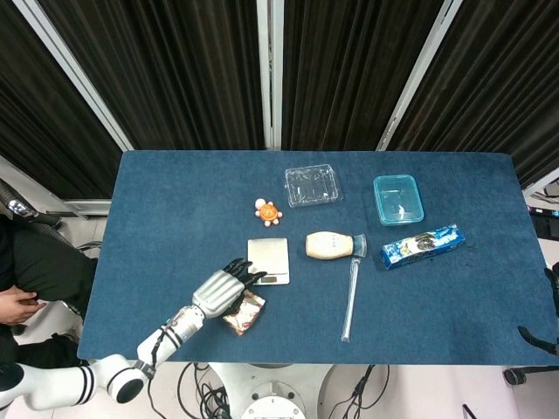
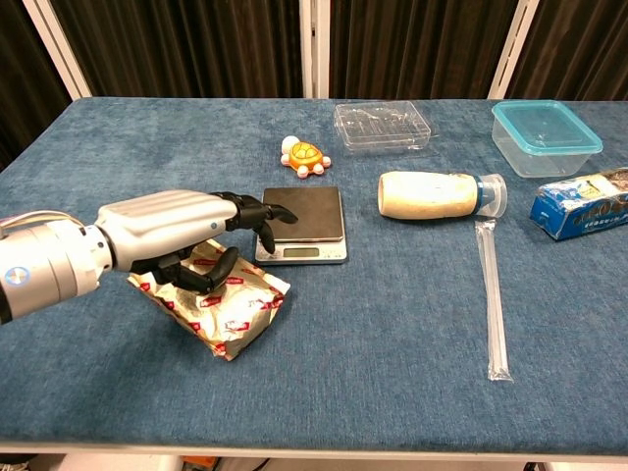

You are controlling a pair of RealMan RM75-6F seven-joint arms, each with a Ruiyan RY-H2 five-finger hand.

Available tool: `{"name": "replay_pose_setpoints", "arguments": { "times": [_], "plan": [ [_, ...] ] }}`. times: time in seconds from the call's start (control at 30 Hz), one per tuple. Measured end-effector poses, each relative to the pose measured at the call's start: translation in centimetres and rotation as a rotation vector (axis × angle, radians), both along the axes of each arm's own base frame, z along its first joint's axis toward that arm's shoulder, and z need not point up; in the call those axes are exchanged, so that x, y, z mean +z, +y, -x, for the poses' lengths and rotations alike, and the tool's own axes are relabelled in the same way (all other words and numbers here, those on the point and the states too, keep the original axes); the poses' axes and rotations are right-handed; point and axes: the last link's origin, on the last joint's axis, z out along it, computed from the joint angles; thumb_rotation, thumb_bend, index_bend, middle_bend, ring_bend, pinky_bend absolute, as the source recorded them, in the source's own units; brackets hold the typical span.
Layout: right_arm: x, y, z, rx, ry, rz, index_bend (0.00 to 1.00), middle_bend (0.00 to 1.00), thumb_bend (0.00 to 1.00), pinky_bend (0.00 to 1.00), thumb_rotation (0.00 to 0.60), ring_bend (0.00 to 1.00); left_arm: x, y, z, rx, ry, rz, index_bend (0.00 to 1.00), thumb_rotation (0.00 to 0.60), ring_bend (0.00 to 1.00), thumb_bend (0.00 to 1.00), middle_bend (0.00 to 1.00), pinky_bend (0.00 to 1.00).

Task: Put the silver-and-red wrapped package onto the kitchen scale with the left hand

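The silver-and-red wrapped package point(image 2: 234, 306) point(image 1: 248, 315) lies flat on the blue table, just left of and nearer than the kitchen scale point(image 2: 303, 222) point(image 1: 268, 259). My left hand point(image 2: 182, 236) point(image 1: 218, 292) hovers low over the package's far-left part. Its dark fingers point(image 2: 257, 211) are spread and reach toward the scale's left edge. The thumb curls down close to the wrapper; I cannot tell whether it touches. The hand covers the package's far corner. Nothing rests on the scale's platform. My right hand shows at the right edge of the head view.
An orange toy turtle point(image 2: 305, 157) sits behind the scale, and a clear plastic tray point(image 2: 383, 125) lies beyond it. To the right are a cream bottle on its side point(image 2: 440, 194), a long clear wrapped straw point(image 2: 492, 294), a teal-lidded box point(image 2: 546, 135) and a blue packet point(image 2: 584, 204).
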Motion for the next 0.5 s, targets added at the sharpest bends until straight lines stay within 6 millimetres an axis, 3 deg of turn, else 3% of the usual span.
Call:
{"name": "replay_pose_setpoints", "arguments": {
  "times": [0.5],
  "plan": [
    [-0.28, -0.10, -0.03, -0.001, 0.006, -0.010, 0.00, 0.00, 0.02, 0.00, 0.600, 0.00, 0.42, 0.13, 0.33, -0.001, 0.029, -0.020, 0.06, 0.600, 0.00, 0.77, 0.25, 0.00]
  ]
}}
